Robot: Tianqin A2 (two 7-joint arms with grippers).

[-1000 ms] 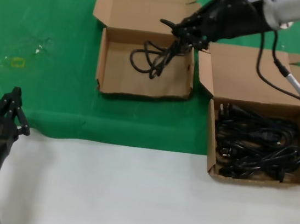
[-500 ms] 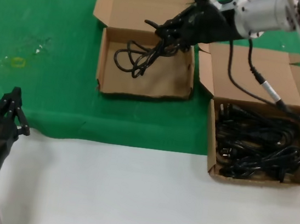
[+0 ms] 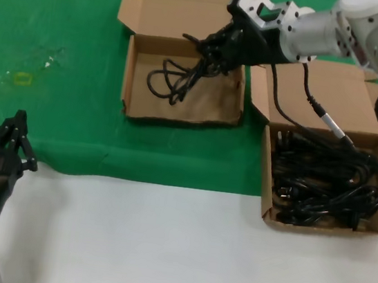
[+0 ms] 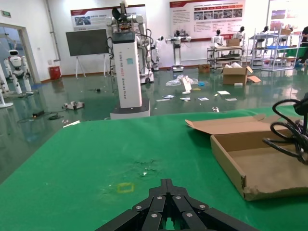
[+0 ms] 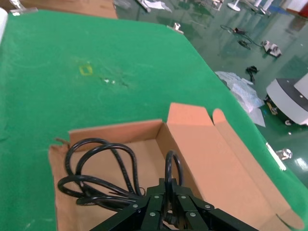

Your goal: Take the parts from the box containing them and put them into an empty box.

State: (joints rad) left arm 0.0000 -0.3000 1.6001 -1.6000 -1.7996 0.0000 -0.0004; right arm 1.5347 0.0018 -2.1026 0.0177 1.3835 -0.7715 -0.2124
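Observation:
My right gripper (image 3: 212, 47) is shut on one of the parts, a black cord bundle (image 3: 176, 77), above the back right corner of the empty box (image 3: 178, 117). The loops hang down into that tray. In the right wrist view the cord (image 5: 96, 163) fans out from the shut right gripper (image 5: 171, 184) over the tray's floor (image 5: 147, 149). To the right stands the box containing the parts (image 3: 264, 186), with a tangle of black cords (image 3: 323, 180) in it. My left gripper (image 3: 19, 119) is parked, shut and holding nothing, at the near left; it also shows in its own wrist view (image 4: 166, 182).
The boxes stand on a green cloth (image 3: 65, 20) with a small yellow mark (image 3: 21, 78) at the left. Bare white table (image 3: 175, 244) lies in front. The right arm's cable (image 3: 318, 113) drapes across the full box's lid flap.
The right gripper has carried the cord bundle leftward from the tray's right edge and the loops now hang farther inside. Its forearm has swung in over the full box. The left arm has not moved.

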